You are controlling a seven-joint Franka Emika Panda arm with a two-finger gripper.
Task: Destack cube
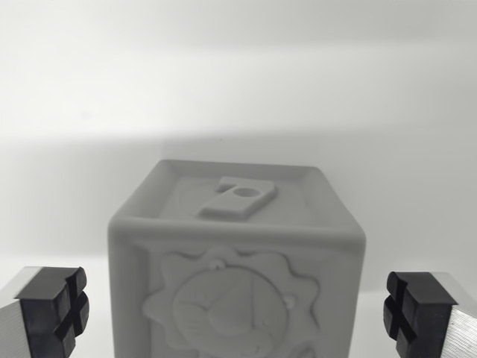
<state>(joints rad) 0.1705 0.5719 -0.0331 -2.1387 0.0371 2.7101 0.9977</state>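
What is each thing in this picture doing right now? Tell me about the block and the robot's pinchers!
Cube: upright, raised number on its top face, sun-like picture on the side facing the camera, nothing on top of it.
Gripper: open, one finger on each side of the cube, neither touching it.
Table: plain white; what the cube rests on is out of view.

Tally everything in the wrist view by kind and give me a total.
Pale grey embossed toy cube: 1
Black-padded metal pincer fingers: 2, one either side of the cube, apart from it
Total: 3
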